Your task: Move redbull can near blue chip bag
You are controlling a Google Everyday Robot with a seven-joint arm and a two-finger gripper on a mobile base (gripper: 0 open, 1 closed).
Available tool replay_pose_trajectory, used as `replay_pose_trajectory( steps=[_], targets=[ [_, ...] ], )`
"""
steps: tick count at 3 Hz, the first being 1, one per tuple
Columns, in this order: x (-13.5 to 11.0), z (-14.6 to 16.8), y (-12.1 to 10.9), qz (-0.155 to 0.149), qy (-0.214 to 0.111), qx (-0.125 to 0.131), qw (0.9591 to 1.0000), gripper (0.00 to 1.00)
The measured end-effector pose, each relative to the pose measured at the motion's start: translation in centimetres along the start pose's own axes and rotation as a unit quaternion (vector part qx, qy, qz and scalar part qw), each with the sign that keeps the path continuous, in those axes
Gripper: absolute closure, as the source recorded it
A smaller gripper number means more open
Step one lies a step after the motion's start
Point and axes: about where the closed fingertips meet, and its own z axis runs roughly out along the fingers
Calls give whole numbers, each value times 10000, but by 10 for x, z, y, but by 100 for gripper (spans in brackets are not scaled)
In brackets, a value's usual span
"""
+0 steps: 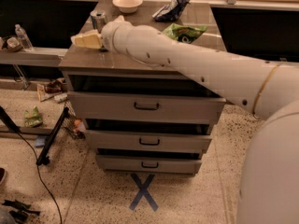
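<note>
The redbull can [98, 19] stands upright near the back left of the cabinet top [140, 63]; it is a slim silver can, partly behind my arm. The blue chip bag [172, 7] lies crumpled at the back right of the top, next to the bowl. My gripper [86, 39] hovers over the left edge of the top, just in front of and slightly left of the can. My white arm [196, 66] reaches across from the right and hides part of the top.
A white bowl [127, 3] sits at the back middle. A green chip bag [184, 32] lies behind my arm. The drawer cabinet [147, 107] has three drawers. A water bottle [23, 37] stands on a left shelf. Cables and litter lie on the floor at left.
</note>
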Motion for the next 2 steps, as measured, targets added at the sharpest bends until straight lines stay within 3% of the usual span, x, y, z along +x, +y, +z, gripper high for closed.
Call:
replay_pose_trajectory(
  steps=[1, 2],
  targets=[
    [1, 26, -6, -4, -41, -78, 10000, 0],
    [7, 50, -17, 16, -48, -142, 9999, 18]
  ],
)
